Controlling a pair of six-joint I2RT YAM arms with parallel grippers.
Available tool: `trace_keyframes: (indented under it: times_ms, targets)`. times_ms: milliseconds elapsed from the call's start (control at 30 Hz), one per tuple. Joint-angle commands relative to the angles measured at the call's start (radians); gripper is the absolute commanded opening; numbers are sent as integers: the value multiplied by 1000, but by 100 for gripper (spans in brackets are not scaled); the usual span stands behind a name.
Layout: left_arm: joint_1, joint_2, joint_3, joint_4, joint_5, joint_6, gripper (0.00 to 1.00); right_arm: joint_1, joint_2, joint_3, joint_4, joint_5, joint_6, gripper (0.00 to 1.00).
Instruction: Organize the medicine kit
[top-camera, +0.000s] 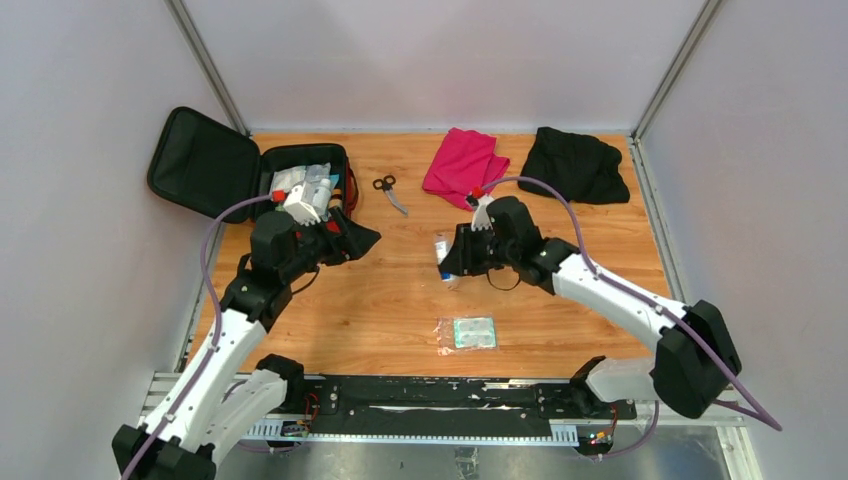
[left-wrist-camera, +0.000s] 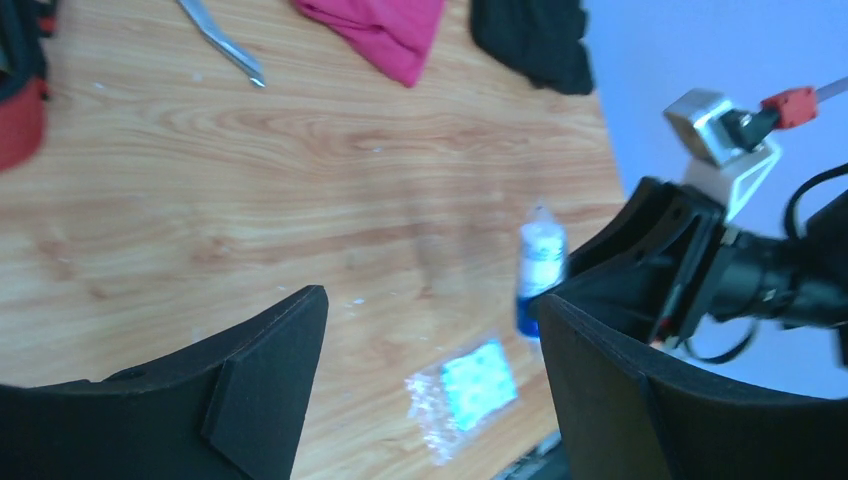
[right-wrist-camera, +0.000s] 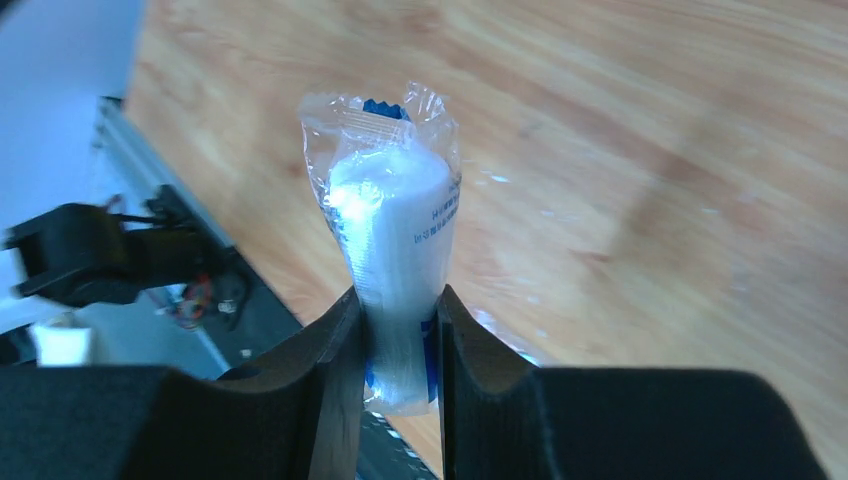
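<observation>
Nothing here is legible to me as an actual word or number. The closest thing to writing sits in the middle of the right wrist view, on the bandage roll. A short line of blue print runs up the right edge of its clear wrapper, but it is too small and blurred for me to make out letters. In the left wrist view the same roll is only a blue-and-white smear right of centre. The flat packet, low in the middle of the top view, has a pale green patterned face — no characters I can pick out there either.
</observation>
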Motion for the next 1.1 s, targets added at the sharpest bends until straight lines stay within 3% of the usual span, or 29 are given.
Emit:
trace_keyframes:
  times_ms: [0,267,567,800,1067]
  targets:
    - [-14,-100,-57,133,80,-247,82,117,-81,-87,336,33,228,20]
    - [-93,-137,-89,171,64,-338,82,244,-41,-51,517,26,315,21]
    - [-183,-93,-79,161,26,-318,77,293,4,12,546,4,316,21]
    - [-204,-82,-85,171,13,-315,61,306,7,31,537,-17,305,21]
    - [-207,-75,-83,171,3,-307,32,318,5,31,504,6,279,26]
